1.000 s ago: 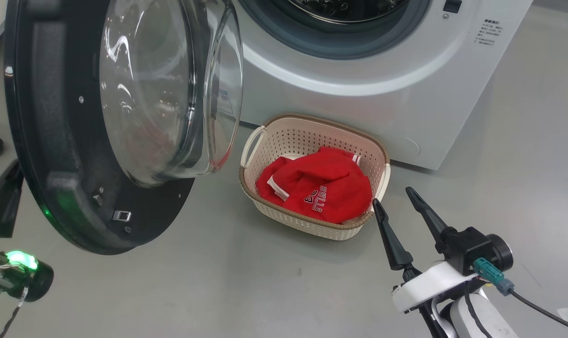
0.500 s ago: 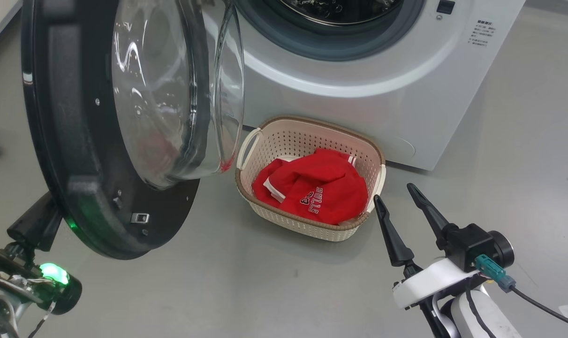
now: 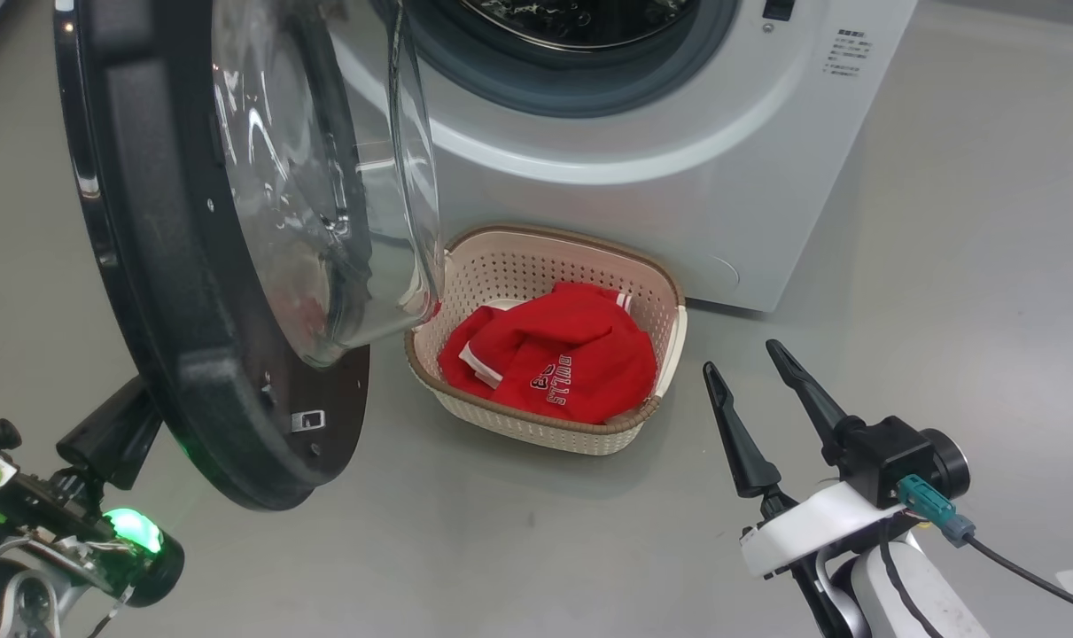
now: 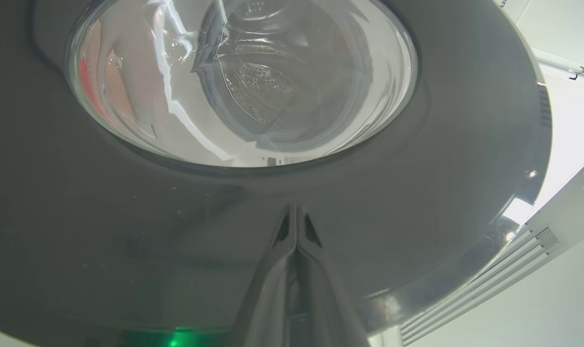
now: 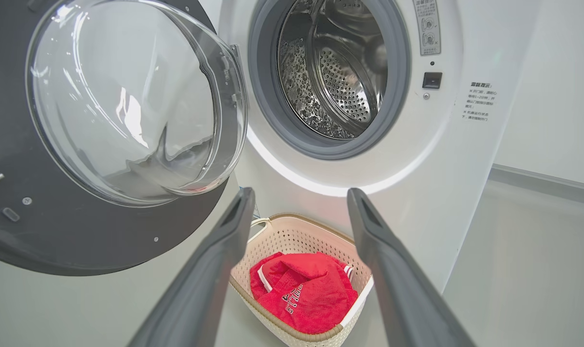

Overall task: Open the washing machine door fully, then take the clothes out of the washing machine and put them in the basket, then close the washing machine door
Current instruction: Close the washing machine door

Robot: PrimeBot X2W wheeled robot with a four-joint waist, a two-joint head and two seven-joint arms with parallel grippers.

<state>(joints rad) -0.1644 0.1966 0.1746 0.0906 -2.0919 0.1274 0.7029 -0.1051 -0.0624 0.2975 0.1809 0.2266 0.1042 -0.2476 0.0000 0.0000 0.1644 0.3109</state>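
**At the foot of the washer: clothes in the basket, door left to shut**

On the grey floor [image 3: 501,549], hard against the bottom front edge of the large white front-loading washing machine [image 3: 678,177], stood the small cream perforated basket with a brown woven-look rim [image 3: 536,434]. The red sports garments with white trim and "BULLS" lettering [image 3: 554,363] lay heaped inside it. The dimpled steel drum [image 5: 340,77] looked empty as far as the right wrist view reached.

The big round door with its glossy black rim and bulging clear glass bowl [image 3: 190,354] hung out from the left side of the machine's front. The left gripper [image 4: 295,212] had its two dark fingers pressed together, tips against or just short of the door's outer black face below the glass. The right gripper [image 3: 740,356] hovered with its jaws spread wide and empty, near the basket's right end.

The remaining step appeared to be pushing the door shut. Several things could spoil it:

- **Slipping:** the narrow closed tips might skid across the glossy face and lose the door.
- **Clipping the basket:** in the head view the bowl's lower edge overlapped the basket's left rim. If the door hung low enough, its swing could knock the basket or spill the clothes.
- **No latch:** too soft a push could leave the door resting ajar.
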